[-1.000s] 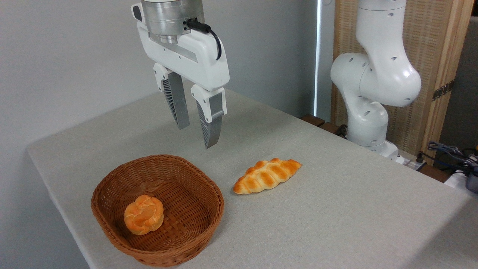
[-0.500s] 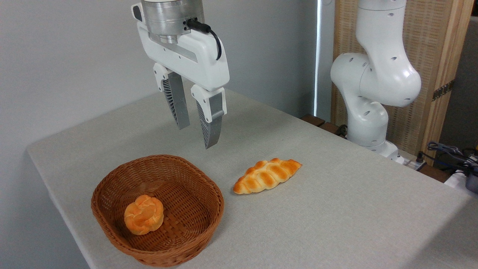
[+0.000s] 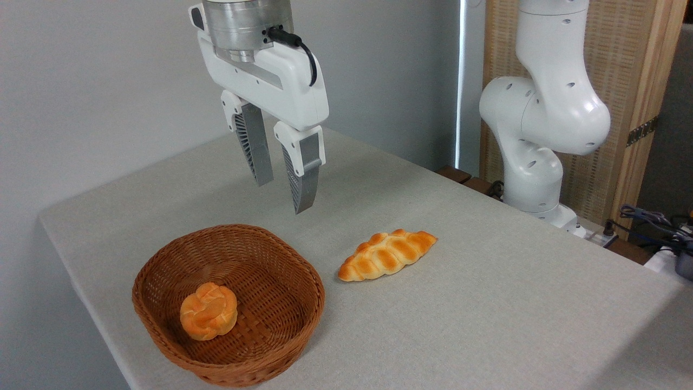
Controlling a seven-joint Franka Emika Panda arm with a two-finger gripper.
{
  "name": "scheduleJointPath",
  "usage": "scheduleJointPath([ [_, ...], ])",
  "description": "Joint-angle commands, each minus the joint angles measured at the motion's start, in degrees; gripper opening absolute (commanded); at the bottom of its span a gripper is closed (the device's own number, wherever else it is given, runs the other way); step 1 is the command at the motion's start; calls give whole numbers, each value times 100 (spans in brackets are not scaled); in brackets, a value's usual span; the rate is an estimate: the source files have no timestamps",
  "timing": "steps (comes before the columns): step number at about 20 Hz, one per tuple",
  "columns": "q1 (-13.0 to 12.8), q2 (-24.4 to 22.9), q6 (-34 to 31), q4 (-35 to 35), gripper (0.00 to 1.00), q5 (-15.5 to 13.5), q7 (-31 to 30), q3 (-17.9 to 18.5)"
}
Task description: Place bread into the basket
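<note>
Barely shifted up-left, your gripper (image 3: 281,195) hangs with fingers (image 3: 259,162) parted and empty above the counter (image 3: 487,303), behind the basket (image 3: 227,303); the bread (image 3: 387,254) lies lower right of them, long axis slanting up-right.

On your table (image 3: 487,314), the bread (image 3: 387,254) lies just right of the basket (image 3: 303,271); a bun (image 3: 209,311) sits in it; the gripper (image 3: 281,197) hangs above, behind.

From my end the gripper (image 3: 281,197) is glossy white plastic with ribbed grey fingers (image 3: 301,179) under a brushed metal collar. Basket (image 3: 162,338) is rough brown wicker, bread (image 3: 387,254) has a shiny glazed crust, table (image 3: 487,303) looks like matt grey cloth.
</note>
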Motion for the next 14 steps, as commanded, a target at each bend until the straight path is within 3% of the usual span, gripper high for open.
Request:
scheduleJointPath([
  [1,-32,-38,-109,3,100,67,-49,-6],
  [14,-41,-47,-214,-32,100,76,-49,-15],
])
